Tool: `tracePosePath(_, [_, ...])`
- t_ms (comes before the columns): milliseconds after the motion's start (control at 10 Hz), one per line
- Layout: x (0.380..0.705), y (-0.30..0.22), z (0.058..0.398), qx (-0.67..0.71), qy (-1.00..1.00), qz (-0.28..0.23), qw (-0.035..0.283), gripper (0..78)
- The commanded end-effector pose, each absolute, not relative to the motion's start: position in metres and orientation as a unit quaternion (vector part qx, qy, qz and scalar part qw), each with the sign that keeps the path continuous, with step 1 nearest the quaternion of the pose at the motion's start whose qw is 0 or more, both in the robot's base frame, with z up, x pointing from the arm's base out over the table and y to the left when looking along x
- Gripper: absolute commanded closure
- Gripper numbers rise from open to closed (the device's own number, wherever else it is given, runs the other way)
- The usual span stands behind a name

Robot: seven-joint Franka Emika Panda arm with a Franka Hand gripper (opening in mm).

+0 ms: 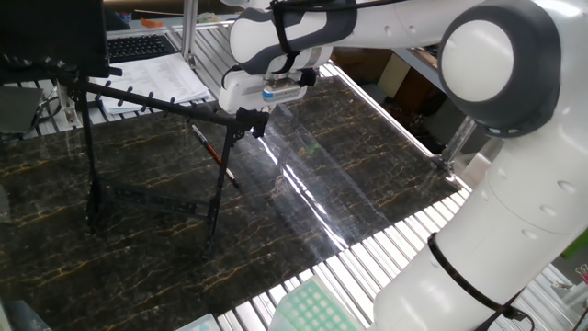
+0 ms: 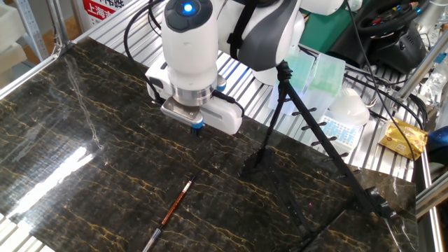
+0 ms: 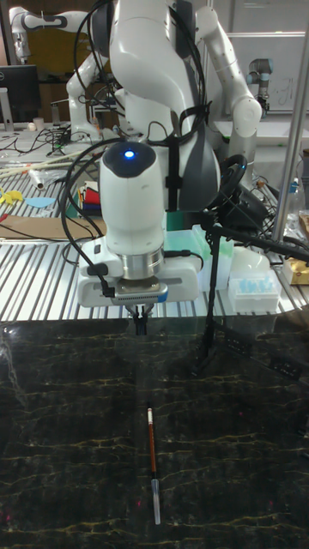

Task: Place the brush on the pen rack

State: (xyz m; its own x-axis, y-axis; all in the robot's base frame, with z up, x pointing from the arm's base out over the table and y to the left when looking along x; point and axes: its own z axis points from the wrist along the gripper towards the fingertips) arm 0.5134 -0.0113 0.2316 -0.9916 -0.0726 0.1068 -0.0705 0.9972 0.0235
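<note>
Gripper above marble table, brush flat on table, pen rack standing apart

Gripper [image 3: 141,322] points straight down in the upper middle of the tall fixed view, fingers close together with nothing between them, hanging above the dark marble table [image 3: 60,429]; whether the tips fully meet I cannot tell. Blue light lit on the wrist housing. The brush [image 3: 153,463] lies flat on the table below the gripper in that view, lower centre of frame, well apart from it, pale end toward the bottom edge. In the other fixed view the brush [image 2: 171,210] lies at lower centre, angled. The pen rack [image 1: 138,152] stands upright at the left of one fixed view, pegged top bar slanting, feet on the table; the brush [image 1: 213,156] lies just behind its right leg
</note>
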Motion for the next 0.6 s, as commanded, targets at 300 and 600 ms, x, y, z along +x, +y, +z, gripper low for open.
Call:
tracePosePath(300, [0.5170,-0.0123,0.2313,0.032,-0.998,-0.007,0.051,77.6])
tracePosePath(600, [0.5170,-0.0123,0.2313,0.031,-0.998,-0.007,0.051,77.6])
